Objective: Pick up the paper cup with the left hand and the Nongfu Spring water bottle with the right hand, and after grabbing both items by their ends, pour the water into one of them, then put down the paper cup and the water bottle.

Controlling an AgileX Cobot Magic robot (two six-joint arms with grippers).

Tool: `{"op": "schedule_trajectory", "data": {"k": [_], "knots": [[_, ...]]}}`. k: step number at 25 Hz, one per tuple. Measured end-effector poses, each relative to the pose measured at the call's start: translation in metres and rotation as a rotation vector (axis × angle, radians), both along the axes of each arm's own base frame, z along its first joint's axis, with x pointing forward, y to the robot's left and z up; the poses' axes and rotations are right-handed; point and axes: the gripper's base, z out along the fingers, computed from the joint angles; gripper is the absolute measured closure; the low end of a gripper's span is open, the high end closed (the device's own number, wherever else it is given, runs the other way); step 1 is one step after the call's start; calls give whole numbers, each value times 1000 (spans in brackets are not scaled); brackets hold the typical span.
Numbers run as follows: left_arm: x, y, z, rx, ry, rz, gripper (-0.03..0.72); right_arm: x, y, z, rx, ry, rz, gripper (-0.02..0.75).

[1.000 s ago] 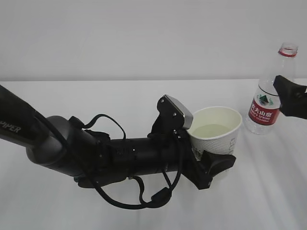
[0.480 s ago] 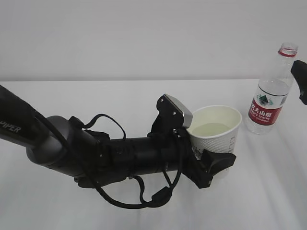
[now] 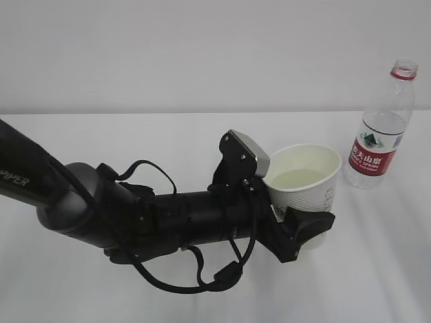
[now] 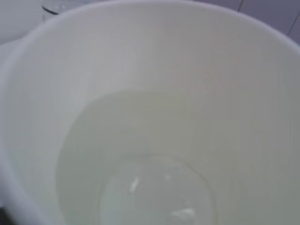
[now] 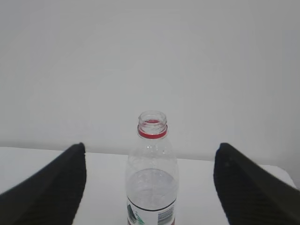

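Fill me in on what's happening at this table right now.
The left gripper is closed around the paper cup, which is just rising off the white table with water in its bottom. The Nongfu Spring water bottle stands uncapped and upright to the cup's right, apart from it, with some water inside. The right gripper is open and clear of the bottle, which its wrist view shows between the spread fingers. Pouring looks done; only the cup remains held.

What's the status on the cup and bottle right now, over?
Left gripper clamped round the paper cup, water inside. Right gripper open, clear of the Nongfu Spring water bottle, which stands upright on the table. Nothing in the way.
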Motion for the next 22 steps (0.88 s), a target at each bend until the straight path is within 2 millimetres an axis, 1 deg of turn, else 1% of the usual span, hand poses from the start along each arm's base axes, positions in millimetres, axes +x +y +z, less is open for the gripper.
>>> {"op": "schedule_trajectory", "data": {"k": [4, 9, 12, 22], "knots": [[0, 0, 3, -31, -7, -7, 145, -8, 0, 7, -1, -17, -3, 97], [4, 2, 3, -35, -9, 3, 156, -11, -1, 7, -3, 3, -5, 119], [10, 8, 3, -34, -10, 22, 171, -11, -1, 7, -4, 8, -6, 127], [37, 31, 3, -34, -12, 108, 175, -11, -1, 7, -2, 8, -6, 139]]}}
